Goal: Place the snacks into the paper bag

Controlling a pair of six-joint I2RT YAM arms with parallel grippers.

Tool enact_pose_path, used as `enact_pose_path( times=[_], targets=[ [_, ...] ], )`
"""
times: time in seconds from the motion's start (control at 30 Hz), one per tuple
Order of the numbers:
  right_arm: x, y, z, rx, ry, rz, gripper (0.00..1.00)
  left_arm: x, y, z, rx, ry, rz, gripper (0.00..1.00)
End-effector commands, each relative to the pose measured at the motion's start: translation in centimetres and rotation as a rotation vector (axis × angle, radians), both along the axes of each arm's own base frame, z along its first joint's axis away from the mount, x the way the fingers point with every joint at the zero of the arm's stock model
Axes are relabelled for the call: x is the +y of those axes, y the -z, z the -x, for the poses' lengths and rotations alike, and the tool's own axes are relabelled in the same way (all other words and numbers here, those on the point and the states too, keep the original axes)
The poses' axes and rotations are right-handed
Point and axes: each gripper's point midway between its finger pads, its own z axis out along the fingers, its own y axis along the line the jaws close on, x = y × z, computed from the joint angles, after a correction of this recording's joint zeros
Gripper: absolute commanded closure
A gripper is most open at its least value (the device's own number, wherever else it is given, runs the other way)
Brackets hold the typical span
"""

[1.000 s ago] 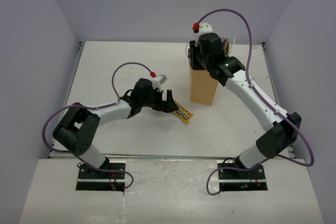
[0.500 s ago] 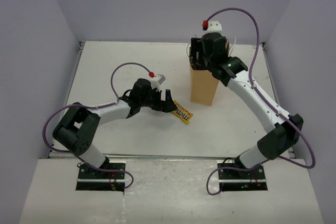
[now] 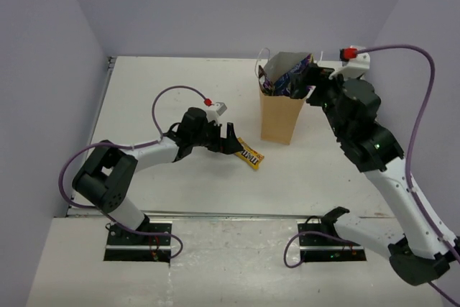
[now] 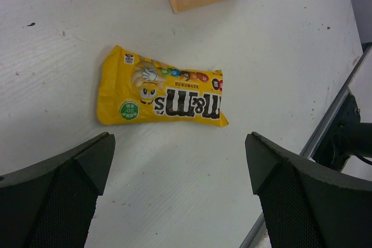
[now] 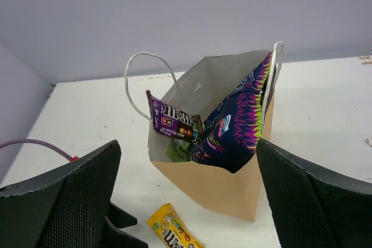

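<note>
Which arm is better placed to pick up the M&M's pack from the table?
Left. The left gripper, open, hovers over the M&M's pack; the right gripper is beside the paper bag.

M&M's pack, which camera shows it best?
Left wrist view: the M&M's pack lies flat and whole on the table, label readable. Top external shows it small, near the paper bag. Right wrist shows it small too, cut off at the frame's bottom edge.

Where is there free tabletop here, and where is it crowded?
Bare table lies far left, behind the left arm, and along the near edge, in front of the M&M's pack. It is tight where the left gripper hangs by that pack beside the paper bag.
</note>
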Motion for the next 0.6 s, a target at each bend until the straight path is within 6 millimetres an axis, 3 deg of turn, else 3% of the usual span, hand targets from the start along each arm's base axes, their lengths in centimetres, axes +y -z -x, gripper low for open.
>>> enact_pose_path(
  times=[0.0,0.17,0.3,0.57],
  targets=[
    [0.6,0.5,2.1,-0.009,-0.080,-0.060,0.01,-0.2,0.3,-0.1,-0.007,0.010,0.027,0.00],
    [-0.7,1.8,5.2,-0.013,-0.101,-0.077,0.01,-0.4,1.2,-0.2,0.014,0.013,0.025,0.01],
    [-1.6,2.4,7.0,-0.020,-0.108,-0.084,0.01,0.4,3.2,-1.2,0.035,-0.036,-0.060,0.02],
    [-1.8,3.1,7.7,-0.019,-0.120,-0.088,0.01,0.5,3.8,-2.5,0.038,-0.086,-0.090,0.02]
  ],
)
